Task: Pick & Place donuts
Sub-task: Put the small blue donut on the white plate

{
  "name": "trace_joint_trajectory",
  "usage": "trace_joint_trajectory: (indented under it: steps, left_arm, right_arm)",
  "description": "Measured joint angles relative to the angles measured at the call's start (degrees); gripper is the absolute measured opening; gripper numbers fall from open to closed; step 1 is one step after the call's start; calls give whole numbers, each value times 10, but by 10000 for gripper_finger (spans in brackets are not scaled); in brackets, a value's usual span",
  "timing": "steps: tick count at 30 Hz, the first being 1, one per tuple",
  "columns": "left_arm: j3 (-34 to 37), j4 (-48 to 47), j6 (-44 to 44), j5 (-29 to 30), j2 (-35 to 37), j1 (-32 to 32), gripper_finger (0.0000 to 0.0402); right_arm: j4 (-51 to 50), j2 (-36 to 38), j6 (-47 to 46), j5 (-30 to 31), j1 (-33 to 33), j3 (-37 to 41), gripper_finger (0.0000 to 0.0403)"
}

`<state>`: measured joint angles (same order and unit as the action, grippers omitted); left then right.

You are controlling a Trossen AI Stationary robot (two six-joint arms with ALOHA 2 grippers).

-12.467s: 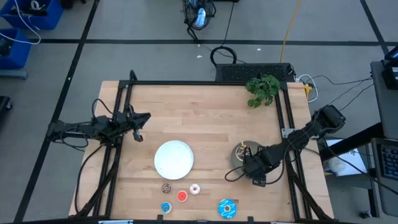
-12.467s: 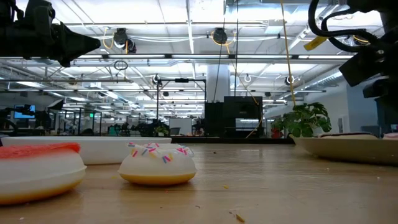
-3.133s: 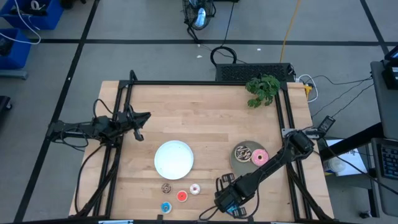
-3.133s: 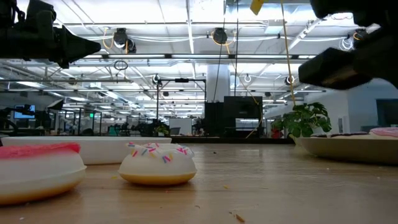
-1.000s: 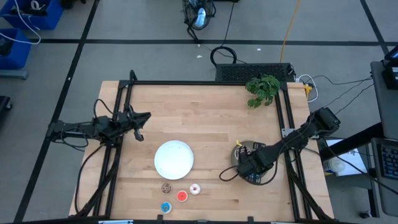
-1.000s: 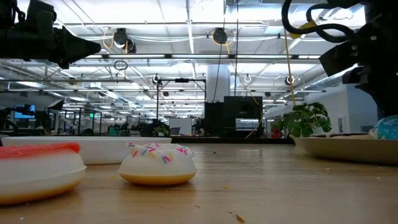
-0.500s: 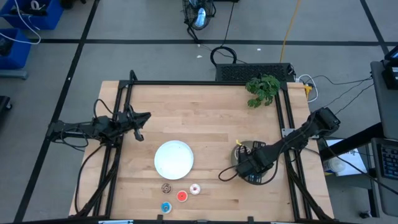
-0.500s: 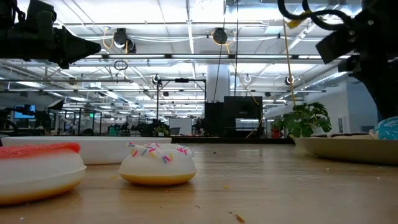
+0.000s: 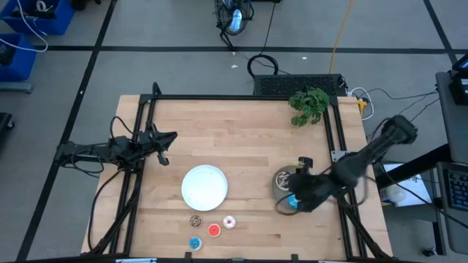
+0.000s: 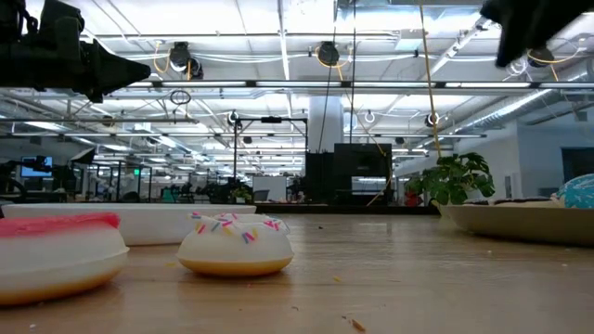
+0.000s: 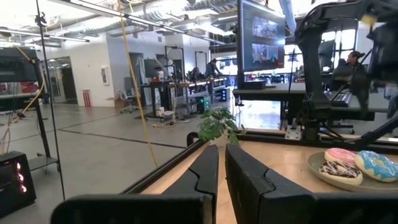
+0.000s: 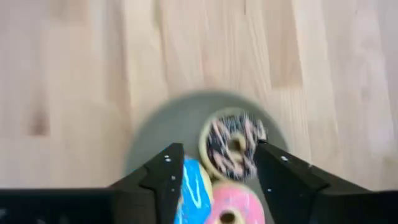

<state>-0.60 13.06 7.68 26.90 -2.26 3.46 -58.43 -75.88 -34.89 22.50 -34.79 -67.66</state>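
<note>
The three larger donuts lie on the grey plate [image 12: 168, 124]: chocolate with white drizzle [image 12: 233, 146], blue sprinkled [image 12: 193, 193] and pink [image 12: 230, 210]. My right gripper [image 12: 217, 155] hangs open above them, fingers pointing down, touching nothing; in the high view the right gripper [image 9: 298, 191] covers part of the plate, with the blue donut [image 9: 292, 201] showing. Four tiny donuts lie on the table near its near edge: brown [image 9: 195, 220], red [image 9: 213, 230], white-pink [image 9: 229, 222], blue [image 9: 194, 243]. My left gripper [image 9: 167, 137] waits shut at the table's left side.
A round white plate [image 9: 205, 186] lies left of the grey plate. A potted green plant [image 9: 308, 104] stands at the far right corner. A black frame [image 9: 241, 97] runs along the table's edges. Bare wood lies between the two arms.
My right gripper has risen from the grey plate, out of the low view's lower right, and the arm's wrist has swung toward the table's right edge. The blue sprinkled donut has gone from the table onto the plate beside the other two.
</note>
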Motion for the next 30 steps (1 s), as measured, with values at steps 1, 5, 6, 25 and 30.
trace_joint_trajectory:
  steps: [1,5,6,25,30]
  left_arm:
    - [0,0,1,2,0,0,37]
    - [0,0,1,2,0,0,37]
    - [0,0,1,2,0,0,37]
    - [0,31,57,63,0,0,37]
    - [0,25,46,63,0,0,37]
  right_arm:
    - [27,22,7,14,-6,11,156]
    - [156,101,65,46,-22,72,88]
    - [182,120,91,46,-25,91,68]
    - [626,518,397,59,7,500,0]
    - [646,535,440,58,7,537,0]
